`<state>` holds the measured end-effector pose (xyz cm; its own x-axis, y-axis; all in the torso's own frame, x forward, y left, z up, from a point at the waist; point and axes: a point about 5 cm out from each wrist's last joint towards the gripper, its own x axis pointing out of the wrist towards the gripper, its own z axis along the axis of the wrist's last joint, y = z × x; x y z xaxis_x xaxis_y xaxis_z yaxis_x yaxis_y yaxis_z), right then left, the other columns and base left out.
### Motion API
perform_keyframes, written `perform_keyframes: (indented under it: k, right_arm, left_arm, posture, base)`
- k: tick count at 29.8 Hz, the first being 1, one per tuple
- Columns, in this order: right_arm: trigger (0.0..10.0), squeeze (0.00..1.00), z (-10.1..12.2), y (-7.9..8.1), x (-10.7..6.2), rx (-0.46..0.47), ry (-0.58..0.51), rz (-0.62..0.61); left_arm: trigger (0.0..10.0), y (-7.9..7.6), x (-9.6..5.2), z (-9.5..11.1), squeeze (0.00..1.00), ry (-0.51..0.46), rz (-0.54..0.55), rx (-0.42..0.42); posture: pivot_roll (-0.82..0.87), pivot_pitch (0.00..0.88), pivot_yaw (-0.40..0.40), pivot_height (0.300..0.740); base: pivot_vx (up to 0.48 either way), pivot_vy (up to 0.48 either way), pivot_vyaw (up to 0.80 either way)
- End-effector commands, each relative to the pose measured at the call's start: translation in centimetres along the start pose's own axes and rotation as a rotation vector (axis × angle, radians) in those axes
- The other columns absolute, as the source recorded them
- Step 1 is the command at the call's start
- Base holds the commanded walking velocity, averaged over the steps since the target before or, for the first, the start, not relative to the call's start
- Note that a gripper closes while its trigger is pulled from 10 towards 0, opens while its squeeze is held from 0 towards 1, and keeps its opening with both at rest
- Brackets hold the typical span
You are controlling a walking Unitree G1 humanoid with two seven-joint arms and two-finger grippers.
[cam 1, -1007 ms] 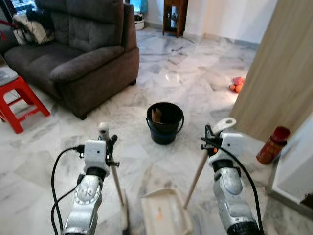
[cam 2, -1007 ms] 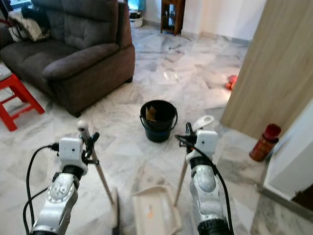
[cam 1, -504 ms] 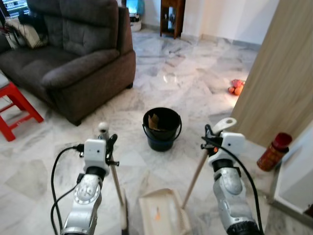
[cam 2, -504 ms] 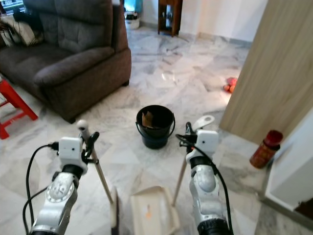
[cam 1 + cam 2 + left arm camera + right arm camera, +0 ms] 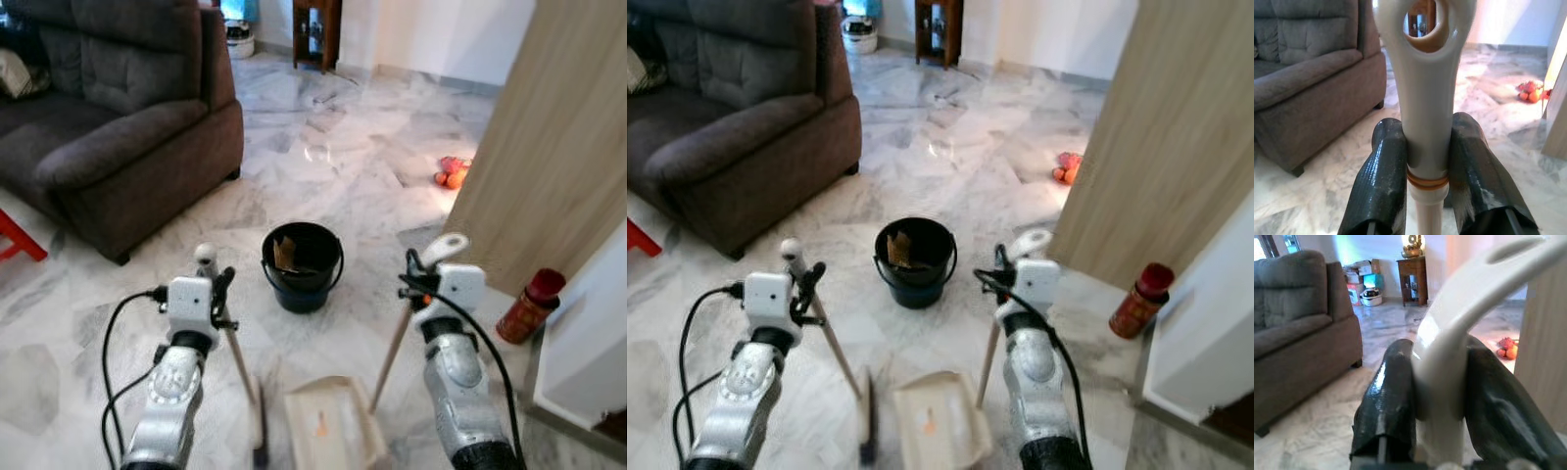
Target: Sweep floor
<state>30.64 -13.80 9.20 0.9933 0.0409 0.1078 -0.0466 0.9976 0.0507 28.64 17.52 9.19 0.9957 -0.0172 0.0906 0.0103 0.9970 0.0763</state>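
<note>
Fingers (image 5: 1382, 181) of the left gripper (image 5: 217, 294) clamp the broom (image 5: 238, 362), whose handle slants up from bristles beside the dustpan (image 5: 331, 427), while the right gripper (image 5: 419, 276) pinches that dustpan's upright-leaning handle; near the bucket (image 5: 302, 266), sweeping looks mid-way, with a scrap collected but not tipped out.

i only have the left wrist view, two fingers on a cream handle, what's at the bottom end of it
Observer: A broom; its head rests on the marble floor, held by the left gripper.
Operator: what's the right arm doing
Observer: The right gripper is shut on the dustpan handle; the pan sits beside the broom head.
Operator: anywhere to dump it
Observer: A black bucket stands on the floor just ahead, between the two arms.
</note>
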Motion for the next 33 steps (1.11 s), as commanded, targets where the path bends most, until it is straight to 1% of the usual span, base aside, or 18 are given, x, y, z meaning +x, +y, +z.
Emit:
perform_keyframes:
  k: [1,4,7,33]
  right_arm:
    - [10.0,0.0,1.0,0.0,0.2,0.006,-0.051,-0.004]
    - [10.0,0.0,1.0,0.0,0.2,-0.003,-0.054,0.002]
    - [10.0,0.0,1.1,0.1,0.2,-0.012,-0.06,0.007]
    - [10.0,0.0,1.0,-1.1,0.2,-0.036,-0.052,-0.024]
  left_arm:
    - [10.0,-0.1,0.3,0.7,0.0,-0.033,-0.007,0.02]
    - [10.0,-0.1,0.3,0.7,0.0,-0.033,-0.006,0.021]
    - [10.0,-0.2,0.3,0.7,0.0,-0.034,-0.006,0.021]
    - [10.0,-0.1,0.3,0.7,0.0,-0.03,-0.011,0.023]
  posture:
    - [0.11,0.025,0.046,0.74]
    - [0.11,0.025,0.045,0.74]
    - [0.11,0.025,0.046,0.74]
    - [0.11,0.026,0.049,0.74]
  base:
    - [0.341,0.0,0.0]
    - [0.34,0.0,0.0]
    - [0.341,0.0,0.78]
    - [0.341,0.0,0.0]
